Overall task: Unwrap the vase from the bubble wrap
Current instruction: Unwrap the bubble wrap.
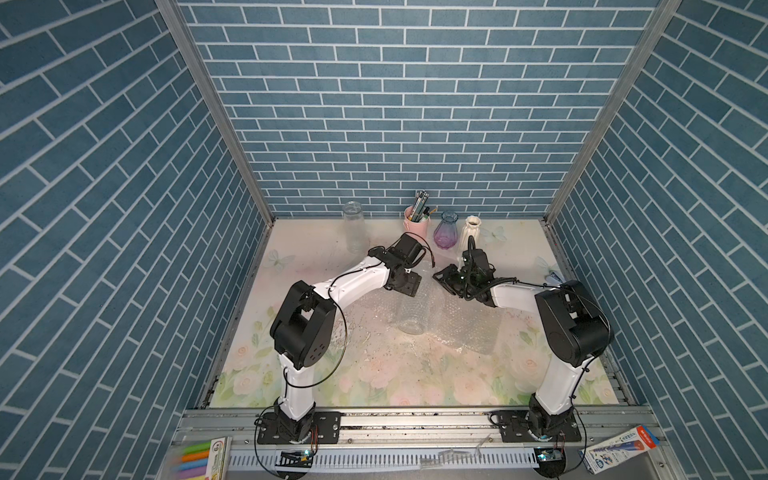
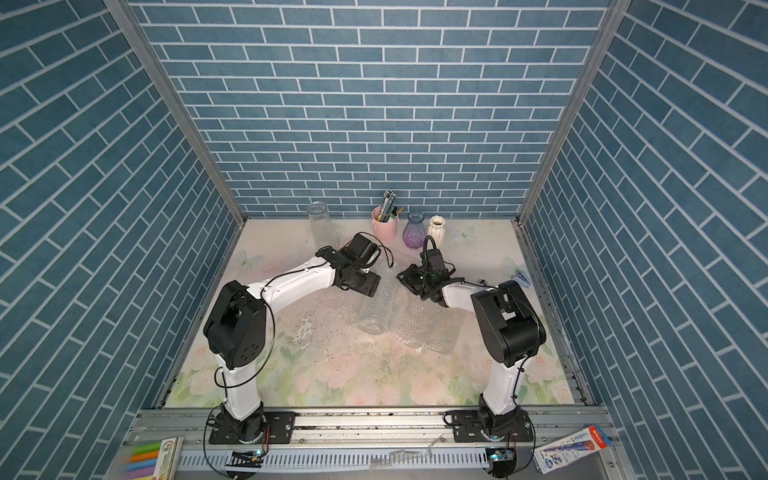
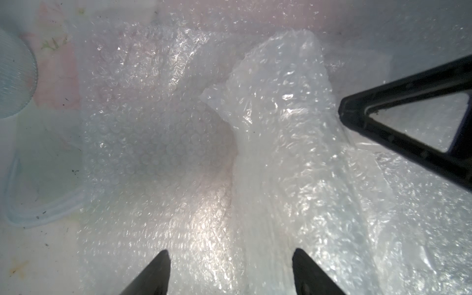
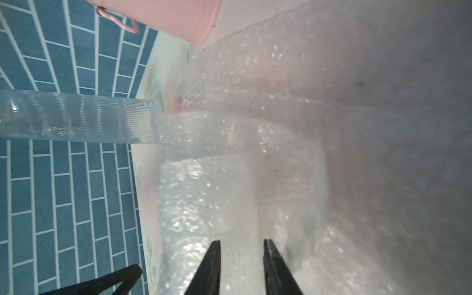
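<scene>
Left gripper [image 3: 231,251] gapes over bubble wrap [image 3: 281,127], right gripper [image 4: 241,241] narrowed, grip unclear; seemingly mid-peel, next draw wrap off the vase [image 1: 411,320].

Bubble wrap [image 1: 461,322] loose, crumpled, ctr.

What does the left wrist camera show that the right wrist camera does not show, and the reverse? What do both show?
Only the left wrist view: the left gripper with both fingertips, open above the wrap, and a raised fold of wrap that reaches a finger of the right arm.
Only the right wrist view: the right gripper with both fingertips, the pink bucket and the blue brick wall.
Both: the bubble wrap, the ribbed clear vase, and one black finger of the opposite arm.
</scene>
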Controlling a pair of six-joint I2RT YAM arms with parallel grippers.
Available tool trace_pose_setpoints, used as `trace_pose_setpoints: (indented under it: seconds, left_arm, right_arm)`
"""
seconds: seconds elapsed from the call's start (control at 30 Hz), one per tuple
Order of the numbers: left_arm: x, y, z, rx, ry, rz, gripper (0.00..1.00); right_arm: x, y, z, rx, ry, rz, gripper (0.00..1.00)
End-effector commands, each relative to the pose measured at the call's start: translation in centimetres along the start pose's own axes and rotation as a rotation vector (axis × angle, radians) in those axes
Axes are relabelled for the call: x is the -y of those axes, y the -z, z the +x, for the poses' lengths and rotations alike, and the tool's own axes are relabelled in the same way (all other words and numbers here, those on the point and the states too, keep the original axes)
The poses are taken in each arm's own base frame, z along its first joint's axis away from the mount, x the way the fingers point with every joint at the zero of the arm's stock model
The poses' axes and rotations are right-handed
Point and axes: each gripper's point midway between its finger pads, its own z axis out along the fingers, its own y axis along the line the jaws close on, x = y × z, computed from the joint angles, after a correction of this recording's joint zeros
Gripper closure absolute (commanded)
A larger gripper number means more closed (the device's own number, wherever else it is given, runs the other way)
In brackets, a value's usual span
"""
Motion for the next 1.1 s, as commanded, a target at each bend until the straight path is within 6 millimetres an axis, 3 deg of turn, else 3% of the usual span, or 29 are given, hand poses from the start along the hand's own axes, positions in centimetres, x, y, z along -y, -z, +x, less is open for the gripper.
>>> trace_pose_setpoints:
  seconds: [0.0,0.57,1.07]
  left_arm:
    - [-0.4,0.7,-0.1,0.008,0.002,-0.003,0.24]
    - [-0.3,1.2,-0.5,0.019,0.002,0.002,0.24]
    - [-0.2,1.4,-0.6,0.021,-0.001,0.006,0.24]
  right_arm:
    - [-0.8,0.8,-0.3,0.023,-0.005,-0.025,0.69]
    - [-4.7,2.3,-0.8,0.032,-0.033,-0.185,0.69]
    - [-5.5,2.0,-1.2,0.031,-0.062,-0.214,0.70]
